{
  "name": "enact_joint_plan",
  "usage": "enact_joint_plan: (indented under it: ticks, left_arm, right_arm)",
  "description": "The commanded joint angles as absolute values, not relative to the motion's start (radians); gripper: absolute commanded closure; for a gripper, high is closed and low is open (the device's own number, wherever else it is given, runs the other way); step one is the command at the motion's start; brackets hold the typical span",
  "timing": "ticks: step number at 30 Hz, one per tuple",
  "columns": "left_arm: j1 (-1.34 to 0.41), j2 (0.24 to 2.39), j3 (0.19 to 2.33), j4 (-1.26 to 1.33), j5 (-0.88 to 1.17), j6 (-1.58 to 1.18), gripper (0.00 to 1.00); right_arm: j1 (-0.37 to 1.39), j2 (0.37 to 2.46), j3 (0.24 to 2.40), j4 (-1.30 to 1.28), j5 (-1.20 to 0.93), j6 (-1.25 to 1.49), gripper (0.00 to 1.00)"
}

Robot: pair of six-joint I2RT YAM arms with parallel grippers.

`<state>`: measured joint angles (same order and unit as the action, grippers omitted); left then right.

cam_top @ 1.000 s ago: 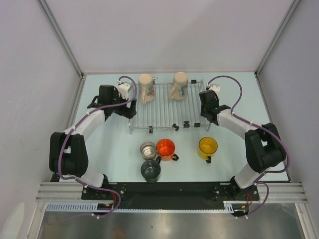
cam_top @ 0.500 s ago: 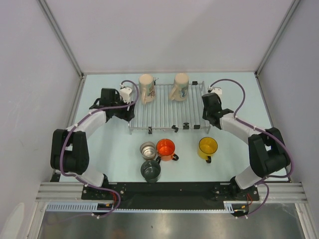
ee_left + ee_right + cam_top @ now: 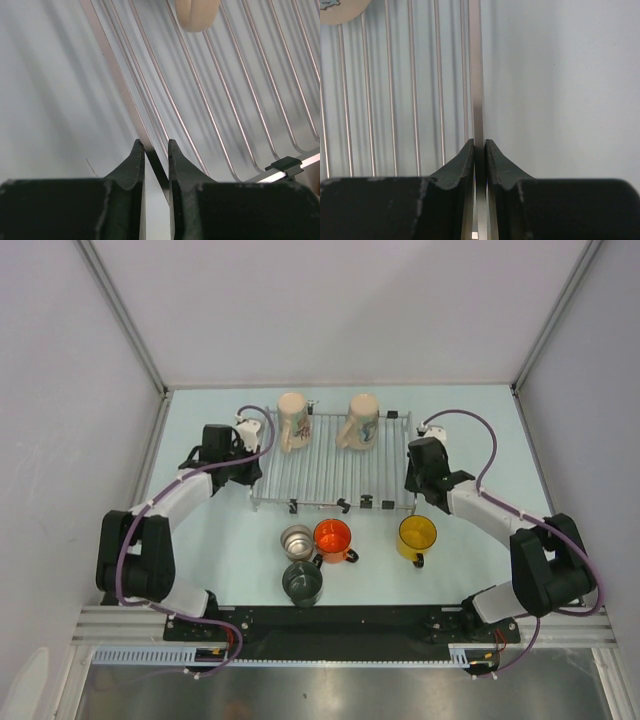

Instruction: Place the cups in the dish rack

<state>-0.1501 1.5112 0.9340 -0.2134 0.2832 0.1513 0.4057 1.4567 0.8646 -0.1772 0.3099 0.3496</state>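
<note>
The silver wire dish rack (image 3: 325, 465) lies at the middle back of the table. Two cream cups (image 3: 292, 420) (image 3: 360, 420) lie on its far end. My left gripper (image 3: 257, 461) is shut on the rack's left side rail (image 3: 120, 85), which runs between its fingertips (image 3: 153, 145). My right gripper (image 3: 412, 480) is shut on the right side rail (image 3: 475, 75). In front of the rack stand a small steel cup (image 3: 296, 539), an orange cup (image 3: 333, 537), a yellow cup (image 3: 417, 535) and a dark grey-green cup (image 3: 302, 582), all upright.
Grey walls enclose the pale table on the left, back and right. Black clips (image 3: 345, 504) sit along the rack's near edge, a short gap from the loose cups. The arms' bases (image 3: 330, 620) line the near edge.
Both grippers have closed onto the rack's side rails. The arms and the rack have shifted slightly toward the near edge. The loose cups have not moved.
</note>
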Motion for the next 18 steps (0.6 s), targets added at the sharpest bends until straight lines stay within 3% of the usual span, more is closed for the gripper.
enact_joint_plan:
  ticks: [1,12,18]
  left_arm:
    - [-0.204,1.382,0.847,-0.330,0.391,0.341,0.94]
    - [-0.325,1.236,0.723,-0.371,0.382,0.330,0.93]
    - [-0.356,1.181,0.713,-0.400,0.382,0.319,0.90]
  right_arm:
    - [0.376,1.393,0.821,-0.222,0.422,0.359,0.83]
    - [0.377,1.250,0.724,-0.270,0.442,0.390,0.83]
    - [0.376,1.206,0.704,-0.276,0.446,0.397,0.78]
